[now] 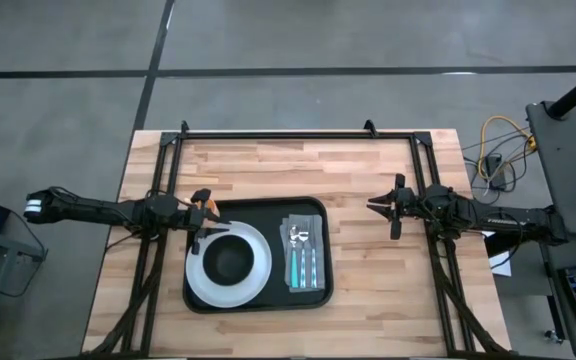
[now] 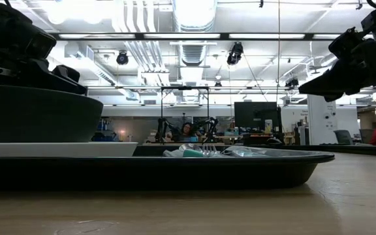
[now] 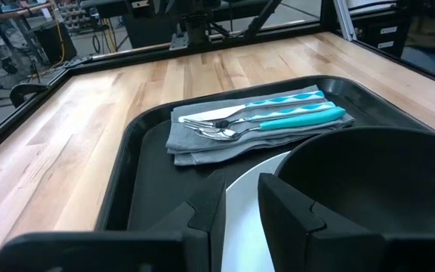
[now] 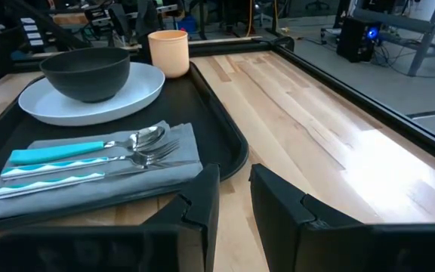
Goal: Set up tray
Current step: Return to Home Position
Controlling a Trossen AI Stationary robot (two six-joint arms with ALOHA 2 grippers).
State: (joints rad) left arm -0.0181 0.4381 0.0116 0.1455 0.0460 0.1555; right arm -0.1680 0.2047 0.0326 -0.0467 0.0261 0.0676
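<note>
**A:** Where is the tray?

**B:** The tray (image 1: 258,212) lies flat near the middle of the table (image 1: 368,170). I'd judge that spot was chosen so both arms can reach it.

**A:** What's on it?

**B:** The plate (image 1: 199,279) takes the left half. The bowl (image 1: 230,260) sits centred on it, which gives the bowl a steady base. The napkin (image 4: 181,136) fills the right half, folded flat as a bed for the cutlery. The cup (image 4: 168,51) stands upright in the back left corner, just beside the plate.

**A:** And the cutlery?

**B:** The spoon (image 4: 74,151), fork (image 4: 146,159) and knife (image 4: 59,183) lie side by side on the napkin, roughly parallel.

**A:** What about the arms?

**B:** The left gripper (image 3: 240,189) hovers over the tray's left edge near the cup. Its fingers are a little apart, with nothing between them. The right gripper (image 4: 234,177) hangs over bare wood to the right of the tray, also slightly parted and empty. The setting looks complete to me, and only tucking the arms away seems left.
</note>
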